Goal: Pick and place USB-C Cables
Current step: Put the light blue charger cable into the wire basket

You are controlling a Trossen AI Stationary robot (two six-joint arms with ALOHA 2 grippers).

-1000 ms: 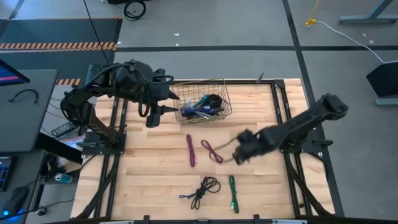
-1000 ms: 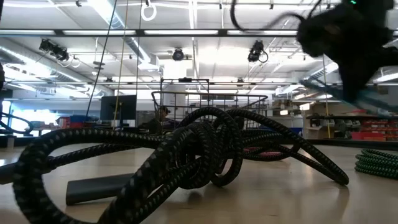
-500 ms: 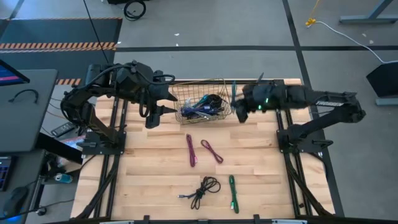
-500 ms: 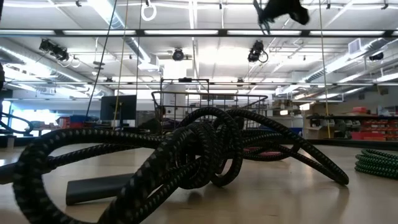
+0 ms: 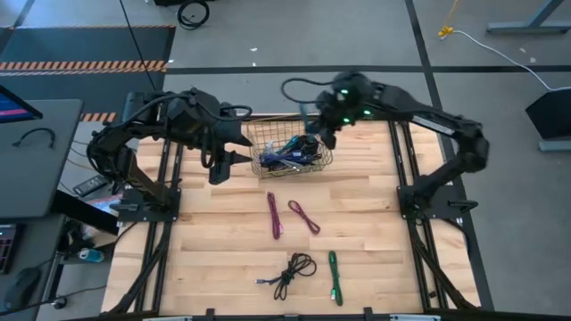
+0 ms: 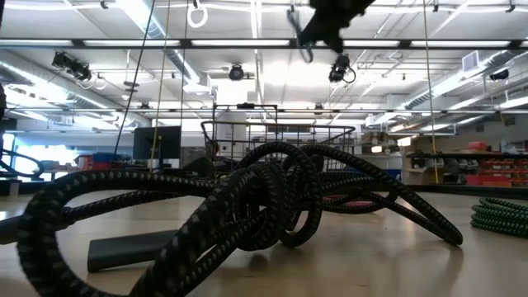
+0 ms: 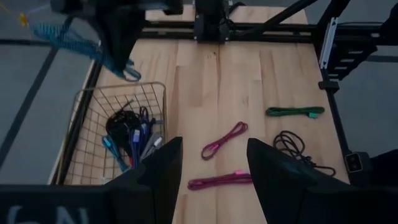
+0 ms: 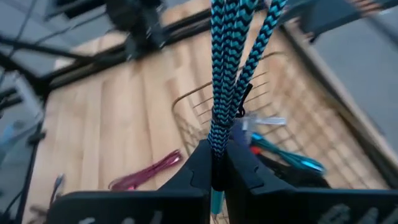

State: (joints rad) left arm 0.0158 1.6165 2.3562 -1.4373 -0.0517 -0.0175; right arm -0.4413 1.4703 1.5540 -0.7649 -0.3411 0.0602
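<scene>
in the high view we see the right gripper [image 5: 325, 134] up near the top centre of the frame, over the upper right corner of the wire basket [image 5: 264, 168], its fingers pinched tight on a teal cable [image 8: 231, 74]; the right wrist view shows that braided teal-and-black bundle clamped between the two dark fingers [image 8: 198, 169], with the basket and the cables in it behind. the left wrist view catches the same teal cable [image 7: 81, 43] hanging from the right arm at the upper left of its frame, above the basket [image 7: 93, 102]. the left gripper [image 5: 219, 167] sits just left of the basket in the high view, its fingers parted with nothing between them, as its own wrist view shows. inside the basket lies a tangle of cables [image 5: 290, 152], black, blue and purple. below the basket, around the centre of the wooden table [image 5: 375, 223], a magenta cable [image 5: 274, 216] lies straight and another magenta cable [image 5: 303, 216] lies just right of it, apart from it. nearer the bottom of the frame a black cable [image 5: 293, 270] is loosely coiled, with a green cable [image 5: 334, 276] just to its right. in the low view the black cable [image 6: 247, 210] fills the foreground and the green cable [image 6: 499, 216] shows at the right edge.
</scene>
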